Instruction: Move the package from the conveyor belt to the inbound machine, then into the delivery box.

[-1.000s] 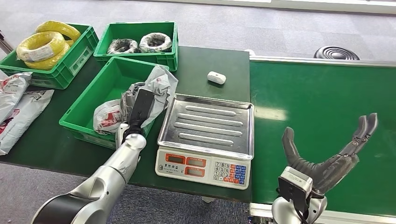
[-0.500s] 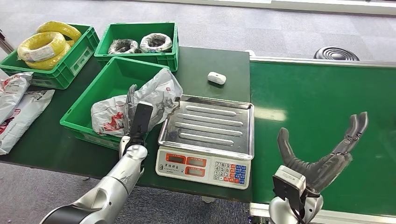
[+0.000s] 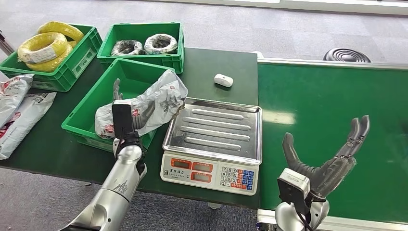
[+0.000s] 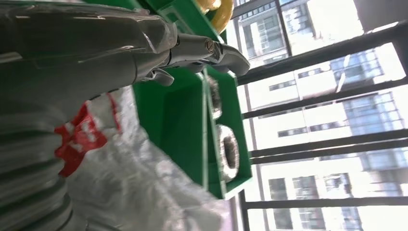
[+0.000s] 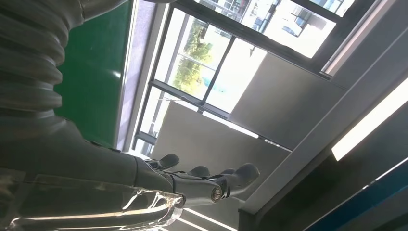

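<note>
Grey plastic package [image 3: 144, 107]: soft, light, likely slippery; left hand [image 3: 126, 115] fingers spread against it. Grip bunched film. Right hand [image 3: 327, 161] fingers spread, empty.

Even, bright overhead light fills the sharp head view, with a pale glare patch on the conveyor belt [image 3: 332, 110] toward three o'clock and soft sheen on the scale tray [image 3: 214, 127], while both wrist views are blown out by daylit windows and blurred up close.
</note>
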You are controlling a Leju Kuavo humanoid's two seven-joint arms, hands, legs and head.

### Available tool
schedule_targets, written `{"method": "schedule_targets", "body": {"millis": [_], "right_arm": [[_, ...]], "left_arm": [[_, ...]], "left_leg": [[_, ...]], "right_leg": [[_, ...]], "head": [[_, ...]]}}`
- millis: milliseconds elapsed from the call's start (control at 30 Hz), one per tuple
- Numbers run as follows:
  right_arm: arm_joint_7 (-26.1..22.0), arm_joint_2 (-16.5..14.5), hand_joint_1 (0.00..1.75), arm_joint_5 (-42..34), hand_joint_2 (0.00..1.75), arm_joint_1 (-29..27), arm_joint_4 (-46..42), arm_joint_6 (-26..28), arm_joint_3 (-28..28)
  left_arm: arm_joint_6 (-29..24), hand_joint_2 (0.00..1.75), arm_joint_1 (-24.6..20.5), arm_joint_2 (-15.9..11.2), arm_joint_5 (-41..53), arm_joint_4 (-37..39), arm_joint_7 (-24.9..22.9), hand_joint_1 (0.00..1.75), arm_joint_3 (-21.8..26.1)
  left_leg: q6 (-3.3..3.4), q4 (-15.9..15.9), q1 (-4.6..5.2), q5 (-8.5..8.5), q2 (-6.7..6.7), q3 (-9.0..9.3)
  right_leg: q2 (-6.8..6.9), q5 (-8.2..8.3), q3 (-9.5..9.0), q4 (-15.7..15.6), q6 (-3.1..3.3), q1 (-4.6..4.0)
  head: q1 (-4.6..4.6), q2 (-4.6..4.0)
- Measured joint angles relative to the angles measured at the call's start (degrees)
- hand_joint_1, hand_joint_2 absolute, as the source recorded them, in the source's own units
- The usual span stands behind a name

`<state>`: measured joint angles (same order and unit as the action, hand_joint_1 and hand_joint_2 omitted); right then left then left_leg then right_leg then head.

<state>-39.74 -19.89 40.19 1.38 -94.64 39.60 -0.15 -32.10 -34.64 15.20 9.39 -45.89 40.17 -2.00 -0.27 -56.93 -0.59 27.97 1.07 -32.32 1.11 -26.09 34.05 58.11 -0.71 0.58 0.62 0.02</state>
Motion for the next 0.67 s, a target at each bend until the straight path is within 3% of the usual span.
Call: {"method": "schedule_targets", "body": {"millis": [200,500,667], "right_arm": [[0.00,0.00,0.00,0.00,1.75,-0.02,0.13,0.00,-1.00],[0.00,0.02,0.00,-0.37,1.75,-0.06,-0.40,0.00,-2.98],[0.00,0.02,0.00,-0.34,1.75,-0.05,-0.81,0.00,-3.85]], "left_arm": [[0.03,1.75,5.16,-0.87,-3.94,-23.53,0.13,0.00,-4.01],[1.26,1.75,12.88,-2.66,-8.92,-47.81,0.13,0.00,-9.10],[3.38,1.75,15.68,-3.27,-10.54,-55.02,0.12,0.00,-10.73]], "left_leg": [[0.00,0.00,0.00,0.01,-0.01,-0.05],[0.00,0.00,0.00,0.01,0.01,-0.05],[0.00,0.00,0.00,0.02,0.02,-0.04]], "right_leg": [[0.01,-0.02,0.05,-0.01,-0.01,0.00],[0.00,-0.02,0.07,-0.01,-0.01,0.00],[-0.01,-0.03,0.06,-0.01,-0.01,0.00]], "head": [[0.01,0.00],[0.01,0.00],[0.00,0.00]]}}
